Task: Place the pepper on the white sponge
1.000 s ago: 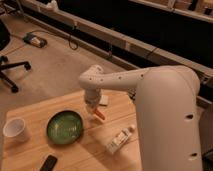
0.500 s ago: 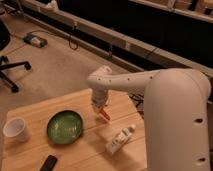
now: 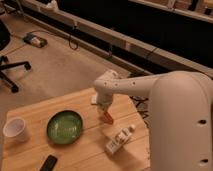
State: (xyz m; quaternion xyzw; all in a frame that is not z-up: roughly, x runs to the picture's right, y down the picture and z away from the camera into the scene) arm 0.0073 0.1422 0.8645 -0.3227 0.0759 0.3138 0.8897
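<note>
Your arm bends down over the table point(image 3: 75, 155); the gripper point(image 3: 106, 112) clasps the pepper point(image 3: 108, 117), with the sponge point(image 3: 95, 98) just behind it.

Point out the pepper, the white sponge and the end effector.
pepper point(image 3: 108, 117): camera view, on its orange body below the end effector.
white sponge point(image 3: 94, 98): camera view, on the visible edge beside the arm.
end effector point(image 3: 106, 111): camera view, at its fingertips, above the table.

Pepper point(image 3: 107, 117): small, orange-red, elongated; hangs tilted beneath gripper point(image 3: 105, 111), above table. White sponge point(image 3: 94, 99): flat off-white pad at far table edge, mostly hidden behind arm.
</note>
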